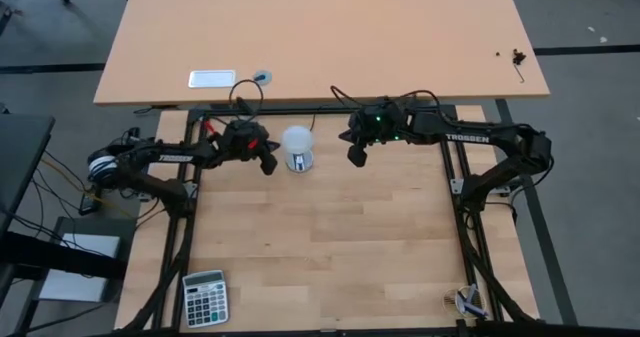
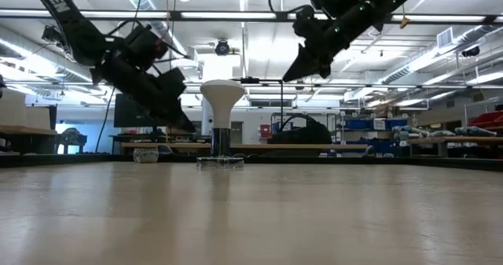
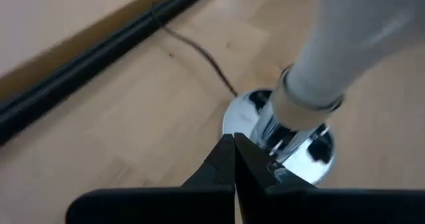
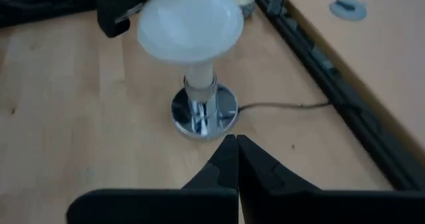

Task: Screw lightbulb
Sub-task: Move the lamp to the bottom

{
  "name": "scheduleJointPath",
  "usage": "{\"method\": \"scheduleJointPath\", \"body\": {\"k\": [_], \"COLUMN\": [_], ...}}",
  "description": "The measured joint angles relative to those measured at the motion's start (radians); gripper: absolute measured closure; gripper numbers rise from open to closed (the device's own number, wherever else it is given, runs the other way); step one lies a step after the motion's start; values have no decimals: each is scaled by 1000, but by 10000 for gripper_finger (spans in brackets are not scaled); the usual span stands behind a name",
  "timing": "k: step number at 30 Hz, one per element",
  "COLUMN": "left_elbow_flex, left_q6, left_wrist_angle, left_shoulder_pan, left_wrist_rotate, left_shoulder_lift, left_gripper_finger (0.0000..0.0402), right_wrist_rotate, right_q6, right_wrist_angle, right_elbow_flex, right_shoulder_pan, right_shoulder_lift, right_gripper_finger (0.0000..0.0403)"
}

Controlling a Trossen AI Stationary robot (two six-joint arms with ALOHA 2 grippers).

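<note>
Lightbulb (image 1: 297, 140) upright in the silver socket disc (image 4: 204, 113) on the wooden table (image 1: 330, 247), long axis vertical: wide white dome face up, cone neck tapering down to the narrow screw base seated in the disc. Thin black cord (image 4: 285, 106) trailing from the disc toward the table's rear rail.

Left gripper (image 1: 268, 164) just beside the bulb, fingertips pressed together with nothing between them, not touching it; in the left wrist view the closed fingers (image 3: 234, 164) aimed at the chrome base, neck and screw base just beyond the tips. In the low view, left gripper (image 2: 182, 122) angled down toward the bulb's lower neck, apart from it.

Right gripper (image 1: 357, 158) on the bulb's other side, near but apart, fingers likewise closed on nothing. In the right wrist view, tips (image 4: 236, 151) pointing at the socket disc, dome above and ahead of them. In the low view, right gripper (image 2: 295, 72) raised above dome level.

Calculator (image 1: 205, 298) well apart at the near table edge.
</note>
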Motion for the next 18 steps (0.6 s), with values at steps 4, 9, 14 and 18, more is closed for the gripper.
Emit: {"method": "scheduleJointPath", "body": {"k": [4, 9, 14, 18], "left_elbow_flex": [0, 0, 39, 91], "left_q6": [26, 33, 75, 80], "left_wrist_angle": [90, 193, 225, 228], "left_shoulder_pan": [2, 22, 24, 19], "left_wrist_rotate": [0, 24, 61, 107], "left_shoulder_lift": [98, 218, 320, 394], "left_gripper_finger": [402, 402, 402, 402], "right_wrist_rotate": [0, -1, -3, -4], "right_q6": [38, 86, 112, 116], "right_wrist_angle": [72, 150, 204, 206], "right_elbow_flex": [-80, -160, -211, -223], "right_shoulder_pan": [0, 7, 15, 23], "right_shoulder_lift": [-14, -44, -67, -79], "right_gripper_finger": [398, 398, 398, 398]}}
